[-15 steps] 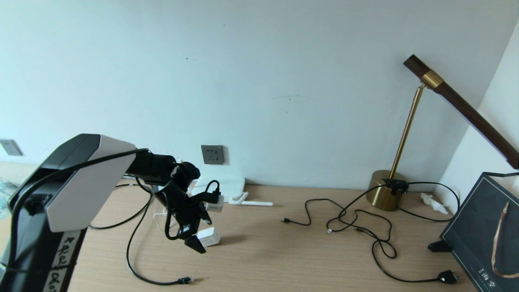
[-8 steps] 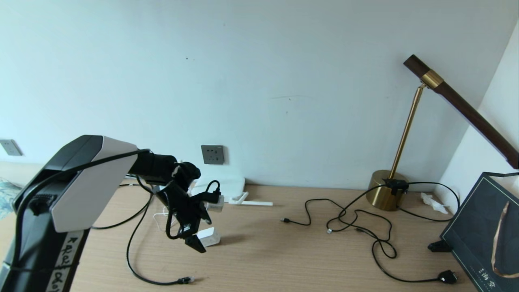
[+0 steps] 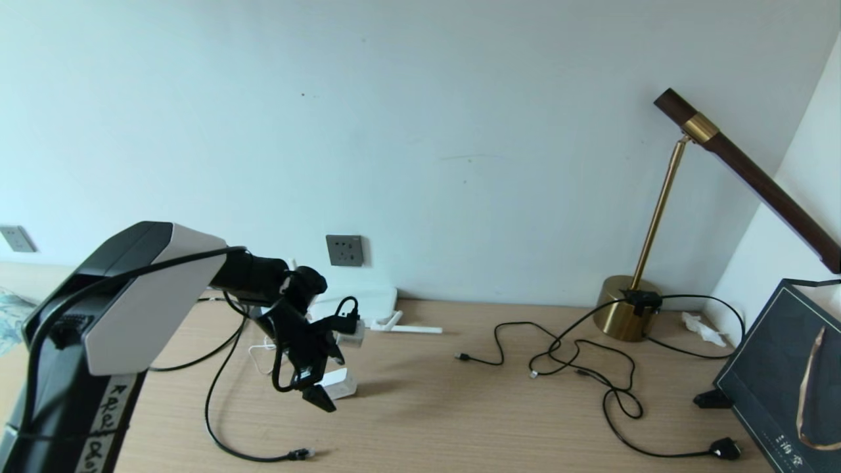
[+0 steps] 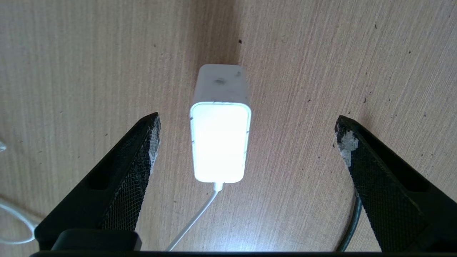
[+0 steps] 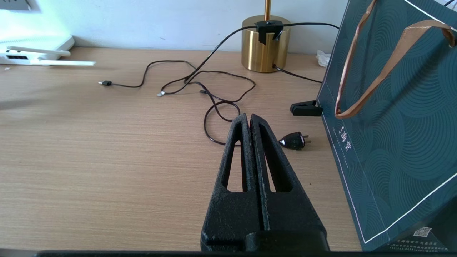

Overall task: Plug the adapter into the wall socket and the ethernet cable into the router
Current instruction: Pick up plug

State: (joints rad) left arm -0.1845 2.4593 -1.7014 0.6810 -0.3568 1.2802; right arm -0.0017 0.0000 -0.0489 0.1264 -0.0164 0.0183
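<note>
One adapter (image 4: 220, 142) we log between our left claw's (image 4: 246, 142) wide-open, empty jaws, nearer one finger, long axis running along them; right claw (image 5: 251, 123) shut, empty, farther.

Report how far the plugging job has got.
Done: nothing; the wall socket is empty. In hand: the left gripper hangs open over the adapter, which lies on the desk, not gripped. Left: grasp and plug it, then take the ethernet cable to the router. The right gripper is shut, idle.
</note>
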